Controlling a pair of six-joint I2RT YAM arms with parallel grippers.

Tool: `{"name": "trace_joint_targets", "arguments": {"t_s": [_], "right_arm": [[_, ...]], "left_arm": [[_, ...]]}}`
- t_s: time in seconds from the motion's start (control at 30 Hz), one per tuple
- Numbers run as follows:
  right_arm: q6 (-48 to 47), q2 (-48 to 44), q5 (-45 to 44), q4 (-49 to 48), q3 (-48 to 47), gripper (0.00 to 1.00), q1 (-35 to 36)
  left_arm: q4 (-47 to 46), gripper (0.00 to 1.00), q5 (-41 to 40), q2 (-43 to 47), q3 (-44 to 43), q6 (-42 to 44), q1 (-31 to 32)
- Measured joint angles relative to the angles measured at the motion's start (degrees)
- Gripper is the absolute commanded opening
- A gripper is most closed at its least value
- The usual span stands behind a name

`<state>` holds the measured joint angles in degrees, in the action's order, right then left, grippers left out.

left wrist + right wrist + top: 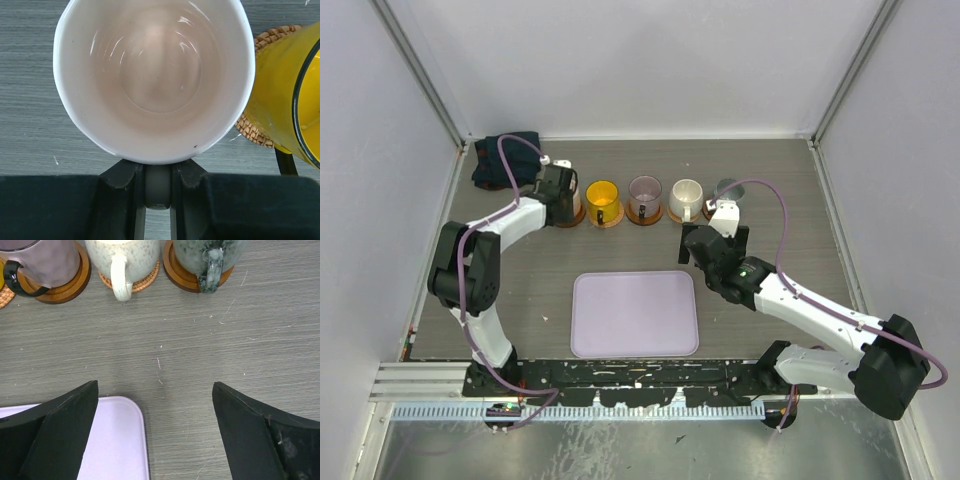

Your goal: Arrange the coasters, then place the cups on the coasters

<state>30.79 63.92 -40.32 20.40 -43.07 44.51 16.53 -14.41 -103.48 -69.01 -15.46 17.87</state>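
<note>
In left gripper (158,181), glossy pale-pink cup (150,75)

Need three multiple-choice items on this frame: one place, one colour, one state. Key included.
1. Relative to the row of cups, the lavender tray lies: A) behind B) in front, nearer the arm bases C) left.
2. The left claw grips a cup coloured: A) pale pink B) grey-green C) purple.
3. The right claw is: A) shut on a coaster B) shut on the tray C) open, empty.
Key: B, the top view shows it; A, a pink interior fills the left wrist view; C, its fingers spread over bare table.
</note>
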Motion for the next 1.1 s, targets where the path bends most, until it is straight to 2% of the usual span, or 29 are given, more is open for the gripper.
{"name": "trace_joint_targets", "arguments": {"t_s": [0.5, 1.1], "right_arm": [[0.0, 0.0, 0.7, -0.3, 0.0, 1.0, 0.0], [0.0, 0.6, 1.5, -0.7, 0.0, 1.0, 0.0]], "left_arm": [[0.0, 0.16, -0.3, 0.6, 0.7, 0.1, 0.0], [0.0, 0.17, -0.4, 1.9, 2.3, -0.1, 0.0]]}}
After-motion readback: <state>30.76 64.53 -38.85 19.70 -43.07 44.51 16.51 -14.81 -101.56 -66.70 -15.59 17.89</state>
